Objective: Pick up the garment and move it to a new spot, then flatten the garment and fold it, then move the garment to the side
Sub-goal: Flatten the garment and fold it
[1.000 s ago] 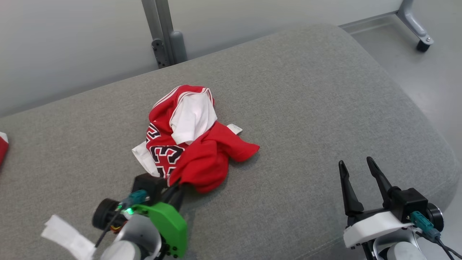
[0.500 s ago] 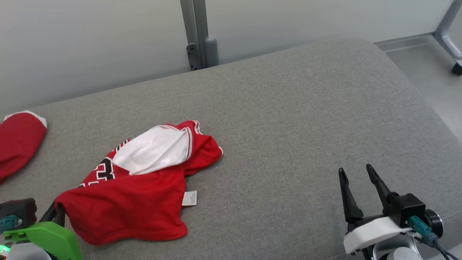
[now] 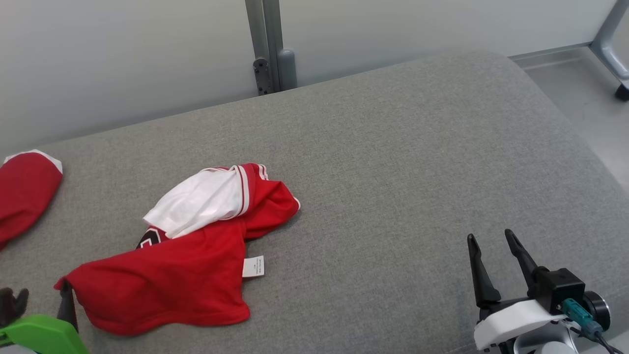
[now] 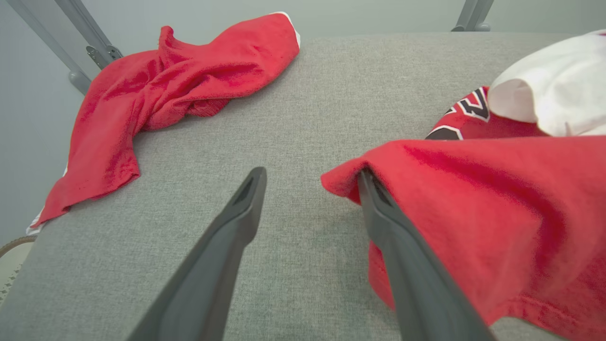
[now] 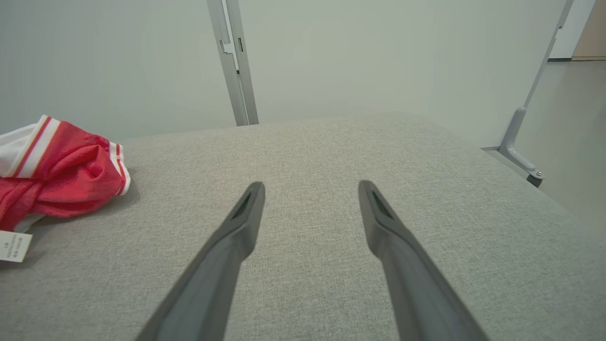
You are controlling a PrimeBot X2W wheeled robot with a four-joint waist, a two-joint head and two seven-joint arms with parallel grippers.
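Left gripper (image 4: 311,174): jaws wide apart, clamping nothing; garment (image 3: 162,290) corner drapes over 1 fingertip. Right gripper (image 5: 310,187): wide open, empty, well front-right of post (image 3: 268,49). Garment lies crumpled on cushion (image 3: 393,147), front-left of post. Judged: relocation done, flattening next. Needs 2 grips on separate hem corners, pulled apart.

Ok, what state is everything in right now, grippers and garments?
red jersey: crumpled, not flattened, white inside showing, lying on the grey cushion
left gripper: open, touching the red jersey's corner, not clamped on it
right gripper: open, empty
second red garment: crumpled, lying apart from the red jersey
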